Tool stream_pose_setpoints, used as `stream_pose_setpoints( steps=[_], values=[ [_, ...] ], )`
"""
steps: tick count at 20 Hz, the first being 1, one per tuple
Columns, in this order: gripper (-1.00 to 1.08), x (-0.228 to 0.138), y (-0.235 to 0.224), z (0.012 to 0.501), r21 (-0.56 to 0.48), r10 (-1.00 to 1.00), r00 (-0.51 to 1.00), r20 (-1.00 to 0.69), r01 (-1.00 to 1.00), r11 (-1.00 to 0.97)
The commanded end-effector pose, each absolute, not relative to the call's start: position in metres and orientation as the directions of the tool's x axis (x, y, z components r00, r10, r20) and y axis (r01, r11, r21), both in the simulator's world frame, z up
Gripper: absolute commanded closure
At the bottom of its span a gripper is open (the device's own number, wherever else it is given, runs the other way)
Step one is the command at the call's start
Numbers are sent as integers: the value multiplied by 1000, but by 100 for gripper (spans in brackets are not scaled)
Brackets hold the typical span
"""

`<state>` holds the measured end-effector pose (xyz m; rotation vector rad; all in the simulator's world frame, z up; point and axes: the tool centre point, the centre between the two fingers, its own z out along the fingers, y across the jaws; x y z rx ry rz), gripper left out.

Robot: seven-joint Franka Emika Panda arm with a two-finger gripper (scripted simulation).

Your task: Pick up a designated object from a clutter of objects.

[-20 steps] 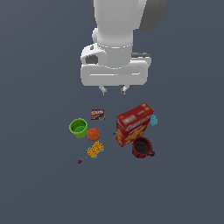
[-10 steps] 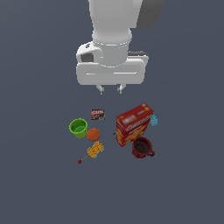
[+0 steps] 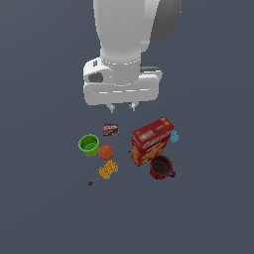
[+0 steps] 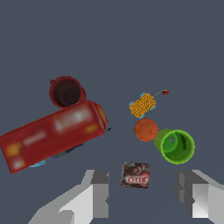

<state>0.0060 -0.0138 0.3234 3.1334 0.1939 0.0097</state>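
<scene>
The bright green cup (image 3: 89,145) stands upright and open-topped at the exterior view's left of the clutter, beside the orange ball (image 3: 105,152). In the wrist view the green cup (image 4: 175,145) sits beside the ball (image 4: 145,130). My gripper (image 3: 121,106) hangs open and empty above the floor, over the small dark box (image 3: 110,130), up and to the exterior view's right of the cup. In the wrist view the gripper (image 4: 144,192) has its fingers apart, with the dark box (image 4: 135,175) between them.
The red cereal box (image 3: 152,141) lies at the exterior view's right with the dark red mug (image 3: 161,167) in front of it and a tiny blue item (image 3: 174,136) beside it. The yellow patterned packet (image 3: 108,169) and a small red bit (image 3: 90,183) lie near the ball.
The gripper has shifted a little toward the exterior view's left. The objects have not moved.
</scene>
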Motion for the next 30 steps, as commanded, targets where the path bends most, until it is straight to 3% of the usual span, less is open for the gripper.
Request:
stream_pose_setpoints(
  steps=[1, 17, 30],
  values=[
    [-20, 8, -18, 315, -4, 156, 988, -10, 156, -988],
    [-20, 21, -58, 243, -148, 443, 892, -95, 427, -892],
    [-20, 25, -90, 187, -321, 646, 762, -32, 605, -729]
  ],
)
